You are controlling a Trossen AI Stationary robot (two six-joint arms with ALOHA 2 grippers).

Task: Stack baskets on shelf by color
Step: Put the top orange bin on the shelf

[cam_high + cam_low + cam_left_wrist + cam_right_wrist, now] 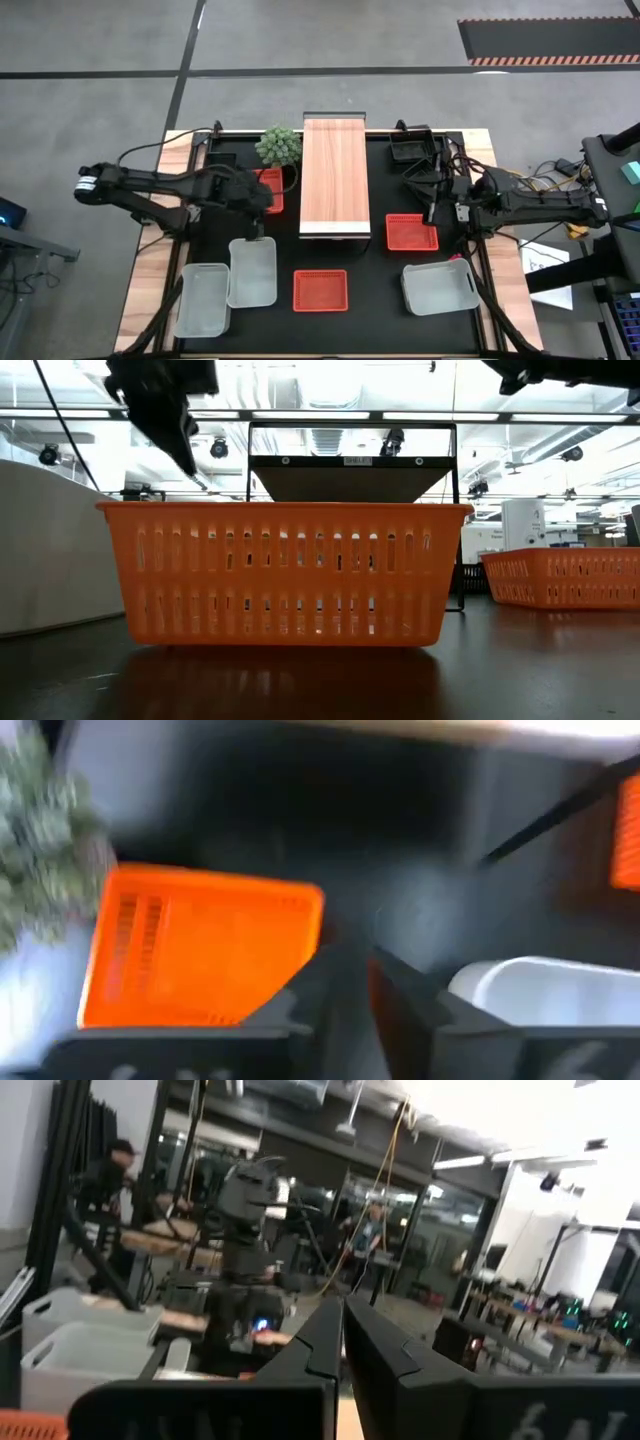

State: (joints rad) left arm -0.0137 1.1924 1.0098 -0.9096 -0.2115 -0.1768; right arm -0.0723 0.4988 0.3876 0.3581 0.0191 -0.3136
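Counting baskets: three red-orange (320, 290), three white (252, 272), one black (415, 150). Left gripper (252, 232) fingers slightly apart; right gripper (432, 212) fingers pressed together.

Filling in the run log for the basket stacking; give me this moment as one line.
left gripper: above red basket by plant, nothing held | right gripper: shut, empty, above table | shelf: top bare

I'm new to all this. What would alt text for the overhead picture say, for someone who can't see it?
Seen from above, a wood-topped shelf stands mid-table with nothing on it, flanked by two dark robot arms. Three red-orange baskets, three translucent white baskets and a black basket lie scattered on the black mat, with a small green plant left of the shelf.
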